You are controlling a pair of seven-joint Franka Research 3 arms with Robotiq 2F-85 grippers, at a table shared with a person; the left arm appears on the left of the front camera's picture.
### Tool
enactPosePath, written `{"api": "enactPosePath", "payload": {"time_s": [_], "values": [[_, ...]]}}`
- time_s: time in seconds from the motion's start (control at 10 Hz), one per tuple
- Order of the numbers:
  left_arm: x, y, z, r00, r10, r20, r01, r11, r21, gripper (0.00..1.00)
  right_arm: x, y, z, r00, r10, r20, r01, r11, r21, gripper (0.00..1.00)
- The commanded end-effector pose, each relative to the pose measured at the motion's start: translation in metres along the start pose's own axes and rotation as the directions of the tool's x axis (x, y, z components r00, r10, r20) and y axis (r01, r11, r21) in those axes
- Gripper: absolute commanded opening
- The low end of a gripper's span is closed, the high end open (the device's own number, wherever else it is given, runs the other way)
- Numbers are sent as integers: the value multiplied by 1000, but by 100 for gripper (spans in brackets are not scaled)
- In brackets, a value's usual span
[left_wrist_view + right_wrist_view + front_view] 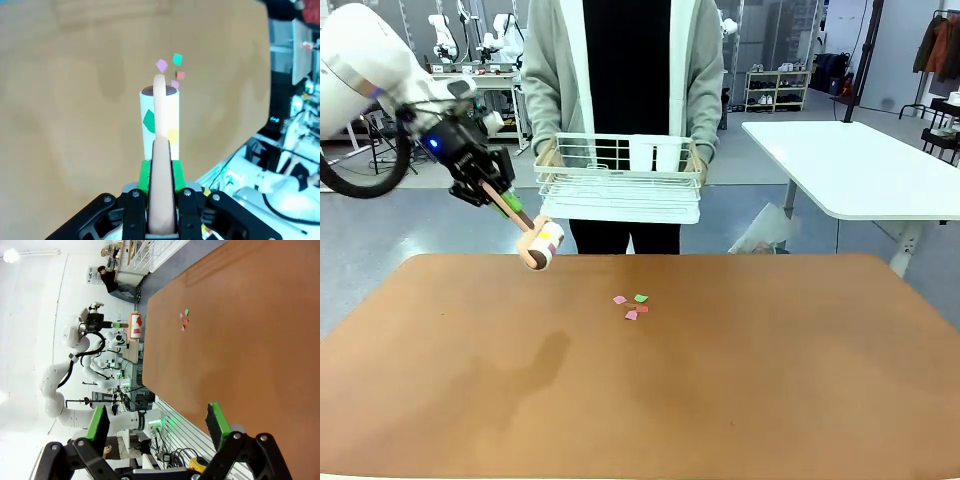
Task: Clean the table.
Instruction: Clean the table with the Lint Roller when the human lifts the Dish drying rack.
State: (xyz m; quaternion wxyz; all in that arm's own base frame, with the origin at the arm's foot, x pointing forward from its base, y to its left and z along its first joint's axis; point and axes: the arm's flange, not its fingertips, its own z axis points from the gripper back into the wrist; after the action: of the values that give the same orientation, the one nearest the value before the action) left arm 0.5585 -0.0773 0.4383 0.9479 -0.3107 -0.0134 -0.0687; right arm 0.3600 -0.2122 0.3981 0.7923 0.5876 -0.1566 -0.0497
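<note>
1. Reddish-brown table (770, 380): the top fills the lower front view. It is bare except for one small cluster of litter.
2. Litter: paper scraps (632, 306) in pink, green and red lie loose in a tight group, slightly toward 12 o'clock from the table's centre.
3. Tool: a lint roller (542, 243) with a white drum and a tan handle hangs in the air at about 10 o'clock from the scraps, near the far edge. It appears clear of the top. Green and yellow bits are stuck to the drum.
4. The left gripper (505, 200) is clamped on the roller's handle, with a green pad pressed against each side.
5. The right gripper (160, 422) has its fingers spread wide with nothing between them, well apart from the scraps.
6. A person at 12 o'clock, beyond the far edge, holds a white wire rack (620, 185) in both hands, off the table.
7. Assessment: the job looks partly done, since the drum already carries pieces. What is left is the central cluster, which needs the roller lowered and run across it.
</note>
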Motion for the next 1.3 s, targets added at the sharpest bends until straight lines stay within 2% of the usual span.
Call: {"api": "enactPosePath", "payload": {"time_s": [0.0,0.1,0.6,0.7,0.9,1.0,1.2], "values": [[2,4,16,993,65,95,-63,998,-19,21,-3,3,2,1000,10,-5,-10,1000,6,100],[0,0,0,1000,0,0,0,1000,0,21,-3,3,2,1000,10,-5,-10,1000,6,100],[4,1,-6,1000,10,13,-10,1000,-3,21,-3,3,2,1000,10,-5,-10,1000,6,100],[6,-2,-21,995,86,50,-88,995,44,21,-3,3,2,1000,10,-5,-10,1000,6,100],[16,-11,-55,996,72,45,-77,992,96,21,-3,3,2,1000,10,-5,-10,1000,6,100],[21,-14,-66,997,68,45,-69,997,35,21,-3,3,2,1000,10,-5,-10,1000,6,100],[29,-13,-93,992,107,68,-114,989,96,21,-3,3,2,1000,10,-5,-10,1000,6,100]]}}
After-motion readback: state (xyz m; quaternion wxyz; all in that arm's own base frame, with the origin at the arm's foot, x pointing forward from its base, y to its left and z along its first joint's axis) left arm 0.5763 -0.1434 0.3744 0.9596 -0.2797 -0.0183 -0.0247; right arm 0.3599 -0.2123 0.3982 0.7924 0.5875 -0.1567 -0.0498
